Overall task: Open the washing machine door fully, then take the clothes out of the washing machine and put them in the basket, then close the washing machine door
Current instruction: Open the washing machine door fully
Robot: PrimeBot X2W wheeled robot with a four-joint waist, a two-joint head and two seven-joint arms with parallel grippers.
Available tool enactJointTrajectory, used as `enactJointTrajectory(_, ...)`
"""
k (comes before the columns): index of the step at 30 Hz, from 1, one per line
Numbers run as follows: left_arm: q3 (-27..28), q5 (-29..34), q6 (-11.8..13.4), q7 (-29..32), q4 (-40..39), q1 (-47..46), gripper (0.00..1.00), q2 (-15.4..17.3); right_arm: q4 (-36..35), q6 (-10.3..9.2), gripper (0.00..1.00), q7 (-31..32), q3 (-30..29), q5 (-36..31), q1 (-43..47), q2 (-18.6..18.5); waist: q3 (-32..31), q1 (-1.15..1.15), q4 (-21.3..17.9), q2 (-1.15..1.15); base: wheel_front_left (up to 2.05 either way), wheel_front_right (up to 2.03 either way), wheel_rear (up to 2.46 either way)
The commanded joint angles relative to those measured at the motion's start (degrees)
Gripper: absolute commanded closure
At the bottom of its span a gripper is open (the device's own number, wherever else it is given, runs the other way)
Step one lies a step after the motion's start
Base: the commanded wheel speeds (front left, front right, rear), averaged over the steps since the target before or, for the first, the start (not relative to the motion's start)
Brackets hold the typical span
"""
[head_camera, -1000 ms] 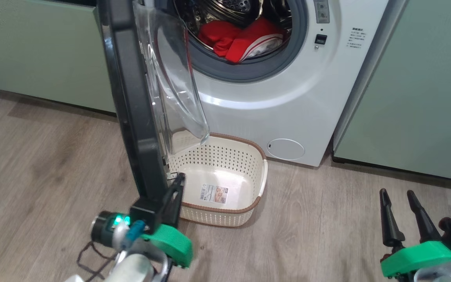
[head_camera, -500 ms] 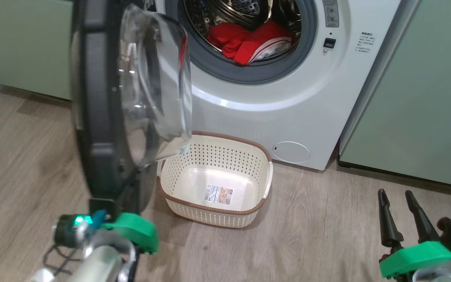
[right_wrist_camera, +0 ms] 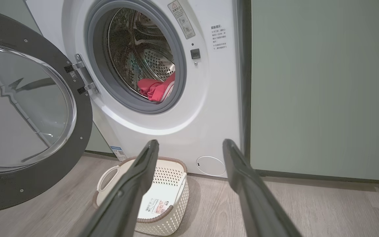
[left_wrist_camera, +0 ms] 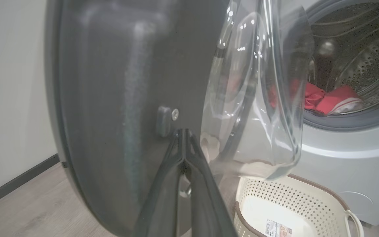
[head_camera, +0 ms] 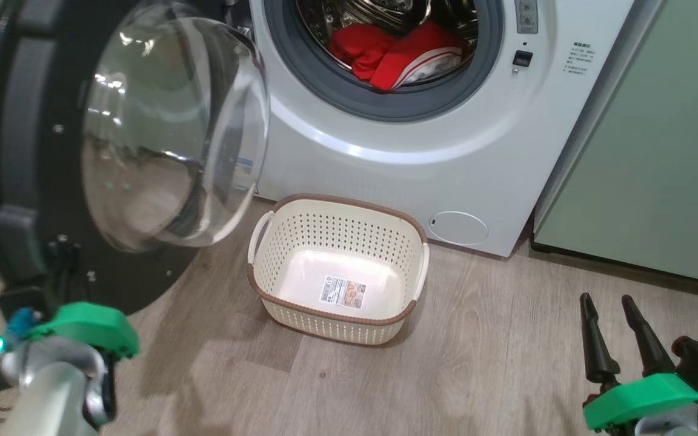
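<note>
Head view: door [head_camera: 6, 151] stands wide open at left, red clothes [head_camera: 397, 54] inside the machine [head_camera: 446, 157].
Left gripper [left_wrist_camera: 183, 132] has its fingers pressed together, tips at the door's dark inner face, gripping nothing. Right gripper [head_camera: 606, 298] hangs near right, fingers parted and empty. Basket [head_camera: 337, 203] sits on the floor [head_camera: 506, 339] just before the machine.

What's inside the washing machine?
Red clothes lie piled in the washing machine, at the bottom of its shiny steel drum. The pile hides whatever may be under it, so I cannot tell how many pieces there are.
</note>
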Motion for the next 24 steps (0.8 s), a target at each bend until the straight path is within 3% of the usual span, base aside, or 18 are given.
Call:
enactJointTrajectory(1, 4.4, -0.4, -0.5, -0.5, -0.2, -4.7, 1.00, 2.2, -1.4, -0.04, 0.00, -0.4, 1.4, 0.3, -0.9, -1.3, 0.3, 0.00, -0.1, 0.00, 0.00, 0.00, 0.00)
enactJointTrajectory(7, 12.0, 0.0, -2.9, -0.5, 4.7, -7.3, 1.00, 2.6, -1.3, -0.04, 0.00, -0.4, 2.0, 0.4, -1.5, -1.5, 1.2, 0.00, -0.8, 0.00, 0.00, 0.00, 0.00)
enactJointTrajectory(15, 17.1, 3.0, -4.6, -0.5, 8.3, -9.1, 1.00, 1.9, -1.1, -0.04, 0.00, -0.4, 2.5, 0.7, -2.0, -1.7, 1.6, 0.00, -1.5, 0.00, 0.00, 0.00, 0.00)
enactJointTrajectory(24, 19.5, 8.6, -7.2, -0.5, 4.4, -6.8, 1.00, -2.2, -1.1, -0.04, 0.00, -0.4, 2.2, 0.4, -2.3, -1.1, 1.1, 0.00, -3.0, 0.00, 0.00, 0.00, 0.00)
